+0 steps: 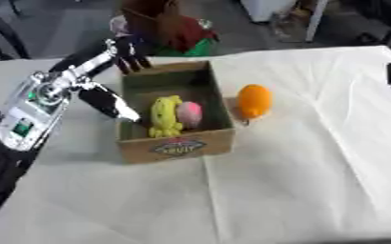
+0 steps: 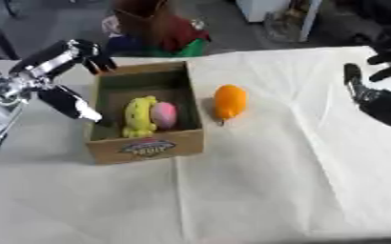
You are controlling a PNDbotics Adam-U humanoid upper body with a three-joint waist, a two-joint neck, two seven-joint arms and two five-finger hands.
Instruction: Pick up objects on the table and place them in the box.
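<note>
An open cardboard box (image 1: 178,145) stands left of the table's middle. Inside it lie a yellow toy (image 1: 165,116) and a pink round thing (image 1: 190,113), side by side. An orange fruit (image 1: 254,101) rests on the cloth just right of the box, outside it. My left hand (image 1: 132,58) hangs over the box's back left corner with its fingers pointing sideways, open and holding nothing. My right hand (image 2: 362,88) is at the right edge, fingers up and relaxed, well apart from the orange fruit.
A white creased cloth covers the table (image 1: 274,190). My left forearm (image 1: 40,102) slants in from the lower left, and a black and white part of it (image 1: 108,102) sits by the box's left wall. Dark floor lies beyond the far edge.
</note>
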